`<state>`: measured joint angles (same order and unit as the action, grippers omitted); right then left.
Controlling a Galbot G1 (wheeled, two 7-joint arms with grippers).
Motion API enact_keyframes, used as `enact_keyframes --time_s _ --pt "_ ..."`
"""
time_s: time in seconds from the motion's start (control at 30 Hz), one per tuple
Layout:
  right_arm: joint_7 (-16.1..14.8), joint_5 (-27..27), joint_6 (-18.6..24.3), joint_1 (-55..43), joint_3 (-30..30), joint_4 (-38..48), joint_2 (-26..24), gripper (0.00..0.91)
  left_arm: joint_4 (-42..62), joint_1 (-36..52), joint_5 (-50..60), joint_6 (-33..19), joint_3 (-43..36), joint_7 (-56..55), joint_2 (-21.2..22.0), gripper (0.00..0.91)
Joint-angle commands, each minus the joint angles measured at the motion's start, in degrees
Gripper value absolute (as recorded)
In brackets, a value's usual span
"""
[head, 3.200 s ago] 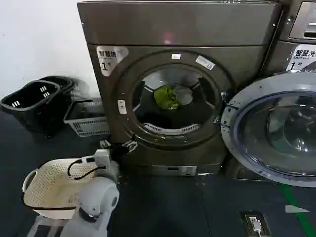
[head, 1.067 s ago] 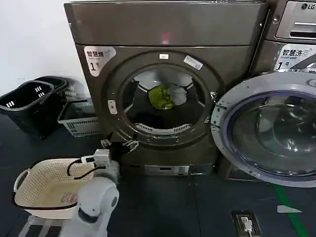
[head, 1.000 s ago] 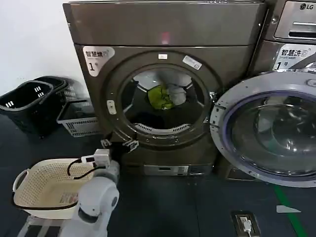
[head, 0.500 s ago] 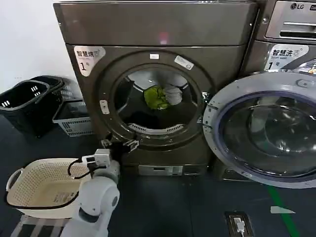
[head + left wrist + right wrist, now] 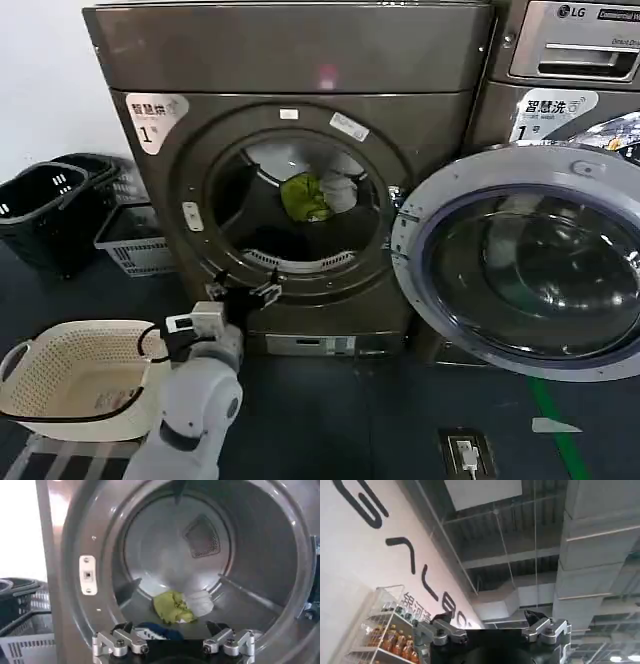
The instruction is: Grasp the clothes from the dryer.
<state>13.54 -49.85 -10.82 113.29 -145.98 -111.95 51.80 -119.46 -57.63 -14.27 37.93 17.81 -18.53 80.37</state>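
At the far left of the head view we see black baskets (image 5: 45,205) on the floor, with a grey crate (image 5: 135,243) beside them. Below, in the lower left corner, sits a cream laundry basket (image 5: 70,385) with holes in its sides.

Next comes our left arm, white and round, at the bottom of the frame. Its left pincer (image 5: 243,294) points at the low front edge of the dryer (image 5: 300,60), just under the round hole. In the left wrist view the left pincer (image 5: 172,644) has its two fingers (image 5: 117,642) wide apart, with nothing between them.

The dryer is big and brown-grey and fills the middle of the head view. A white sticker (image 5: 150,110) with a "1" is at its upper left. The clothes (image 5: 312,196) lie deep inside the drum, a small yellow-green lump touching a pale white piece. In the left wrist view the clothes (image 5: 177,606) rest on the drum floor, well apart from the pincer.

The round glass door (image 5: 520,265) hangs open on the right. Behind it stands a machine with an LG panel (image 5: 575,40).

In the right wrist view the right pincer (image 5: 492,630) points up at a ceiling, its fingers apart and holding nothing.
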Motion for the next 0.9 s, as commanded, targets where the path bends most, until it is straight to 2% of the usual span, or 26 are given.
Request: enact_keyframes --time_s 0.03,0.9 --pt "-0.04 0.07 0.12 -0.01 -0.03 -0.01 0.07 0.907 0.04 0.04 0.01 -0.01 -0.11 0.04 -0.04 0.907" --pt "0.05 -0.29 0.69 0.44 -0.47 0.24 -0.24 0.907 0.14 0.27 0.19 -0.03 -0.21 0.07 0.32 0.907"
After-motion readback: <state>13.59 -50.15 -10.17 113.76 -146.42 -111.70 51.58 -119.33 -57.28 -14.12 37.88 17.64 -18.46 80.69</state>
